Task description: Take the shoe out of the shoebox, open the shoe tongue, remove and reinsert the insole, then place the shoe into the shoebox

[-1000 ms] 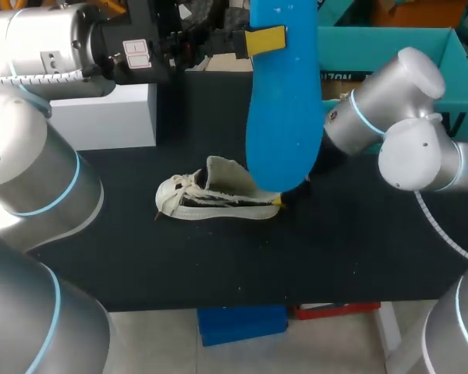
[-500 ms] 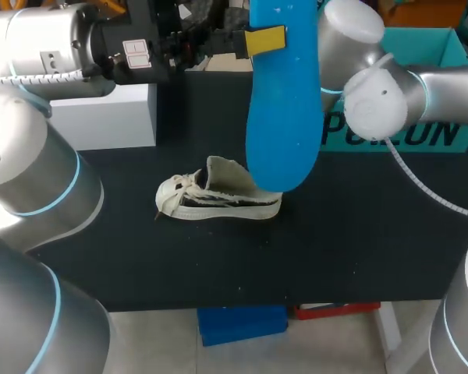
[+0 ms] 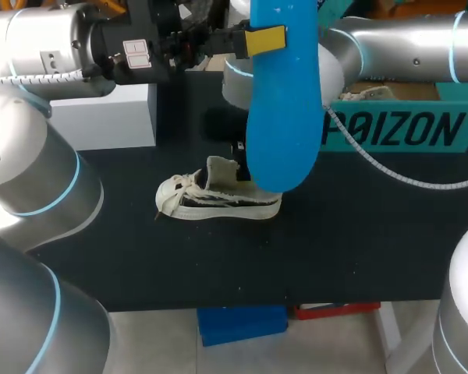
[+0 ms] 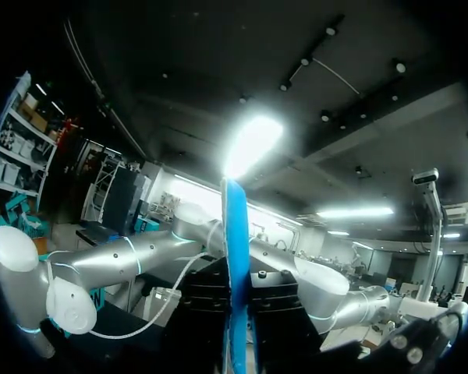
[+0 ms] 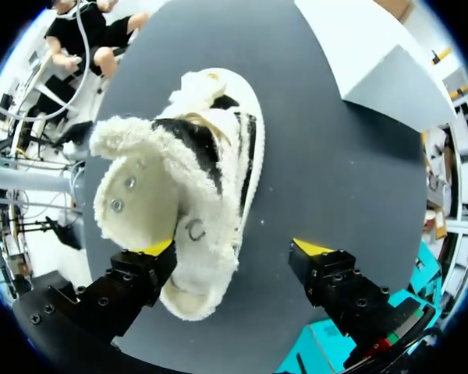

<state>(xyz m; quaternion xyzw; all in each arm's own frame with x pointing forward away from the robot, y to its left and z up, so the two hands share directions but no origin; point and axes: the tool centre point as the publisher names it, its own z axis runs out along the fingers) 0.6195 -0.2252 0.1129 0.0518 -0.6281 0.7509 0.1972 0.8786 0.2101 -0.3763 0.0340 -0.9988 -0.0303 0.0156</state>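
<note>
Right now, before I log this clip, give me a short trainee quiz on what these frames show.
1. Which tool holds the long blue foam insole?
2. True or false: the right tool is open, with one finger beside the white fleecy shoe.
3. The shoe is: A) lifted in a tool; B) on the black table; C) on the floor.
Key: 1 left tool; 2 true; 3 B.
</note>
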